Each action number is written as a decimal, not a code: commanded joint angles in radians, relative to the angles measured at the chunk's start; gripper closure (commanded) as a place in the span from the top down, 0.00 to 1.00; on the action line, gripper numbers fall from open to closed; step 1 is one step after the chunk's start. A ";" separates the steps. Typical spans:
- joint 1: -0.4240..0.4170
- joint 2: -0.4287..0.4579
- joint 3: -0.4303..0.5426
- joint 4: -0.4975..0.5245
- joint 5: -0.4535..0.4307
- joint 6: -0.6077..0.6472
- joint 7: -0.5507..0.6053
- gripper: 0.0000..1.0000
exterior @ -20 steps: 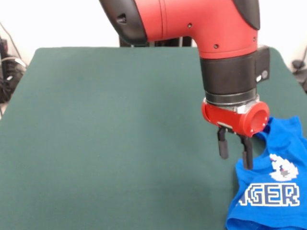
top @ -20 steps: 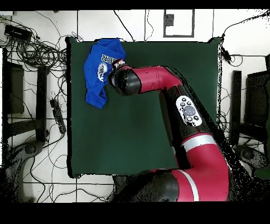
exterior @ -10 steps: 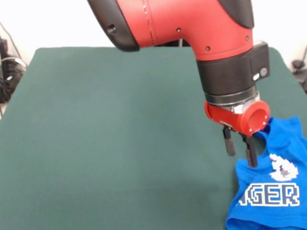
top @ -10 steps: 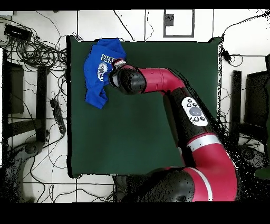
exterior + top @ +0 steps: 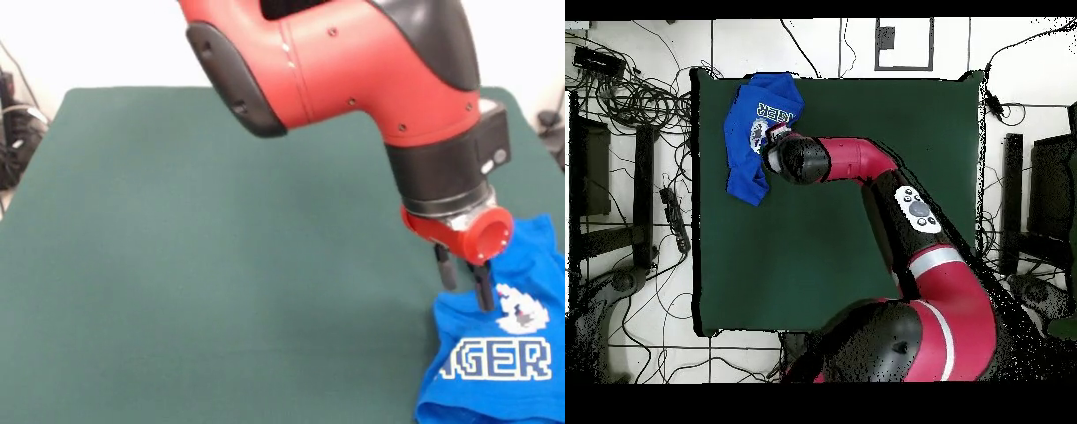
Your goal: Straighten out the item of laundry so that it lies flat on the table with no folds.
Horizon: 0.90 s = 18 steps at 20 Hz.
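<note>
Gripper (image 5: 465, 284) fingers apart, holding nothing, tips right at edge of crumpled blue T-shirt (image 5: 499, 358) near corner of green table (image 5: 194, 265).

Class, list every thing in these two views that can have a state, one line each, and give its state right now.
T-shirt: crumpled and folded at the table's corner, not flat, print partly hidden.
Gripper: open, fingers pointing down over the shirt's edge, holding nothing.
Arm: stretched across the table toward the shirt.
Table: dark green top, bearing the shirt at one corner.
</note>
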 commanded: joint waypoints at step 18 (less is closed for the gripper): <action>0.142 0.197 -0.105 -0.138 0.041 0.157 -0.050 1.00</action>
